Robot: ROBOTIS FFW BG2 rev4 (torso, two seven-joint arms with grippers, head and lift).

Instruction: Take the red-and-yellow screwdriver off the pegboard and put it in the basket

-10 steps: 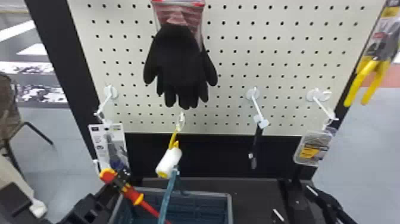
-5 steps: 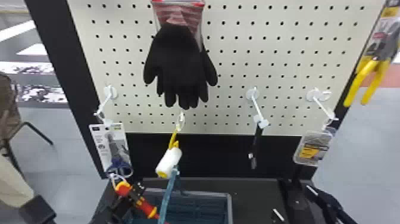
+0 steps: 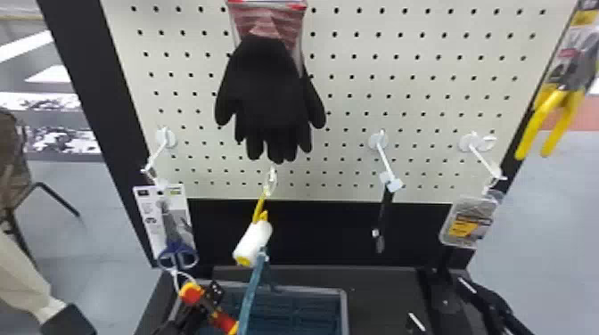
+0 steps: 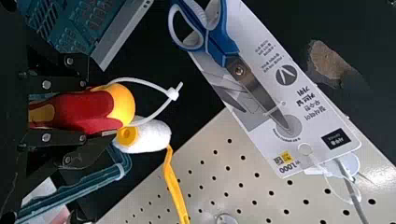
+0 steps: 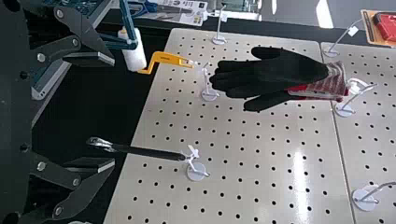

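"Low in the head view, left of centre, what does the left gripper (image 3: 198, 306) have?"

"It clasps the screwdriver (image 3: 191, 294) by its handle, at the left side of the basket (image 3: 344, 312)."

"And the right gripper (image 3: 441, 304)?"

"Low on the right, its fingers wide apart."

"Farther off?"

"The roller (image 3: 252, 243) and the scissors (image 3: 177, 253) hang out from the pegboard (image 3: 428, 102), and the gloves (image 3: 269, 96) hang higher up."

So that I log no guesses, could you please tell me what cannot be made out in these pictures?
- Tip of the screwdriver: cut off by the bottom edge, head view.
- Its shaft: hidden by the left hand, left wrist view.
- Near end of the basket: cut off, head view.
- Clear package's contents: blurred, head view.
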